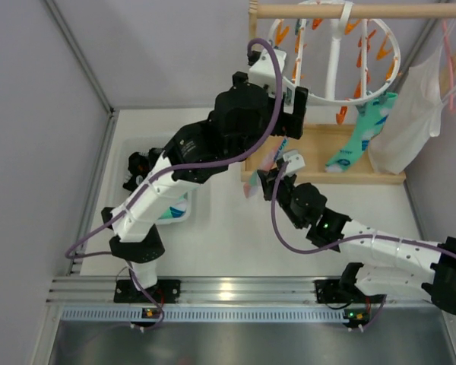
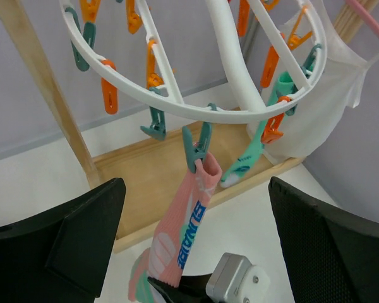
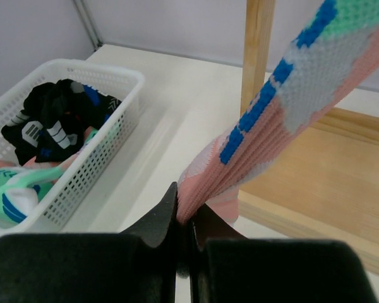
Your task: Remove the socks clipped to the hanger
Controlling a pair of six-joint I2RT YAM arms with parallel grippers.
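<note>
The right end effector point(image 3: 183, 203) is clamped on the lower part of a pink sock point(image 3: 271, 107), which is drawn taut up and away from it to a clip point(image 2: 196, 144) on the hanger point(image 2: 177, 108). The left end effector point(image 2: 194, 189) is held wide and empty just below the hanger, with that clip directly ahead of it. Beyond and to its right, a mint sock point(image 2: 249, 158) is seen clipped too. Left of the right end effector, several socks point(image 3: 47, 129) are lying in a basket point(image 3: 123, 79) on the worktop. The task is judged well advanced: two socks appear to be left, and the pink sock is not yet freed
</note>
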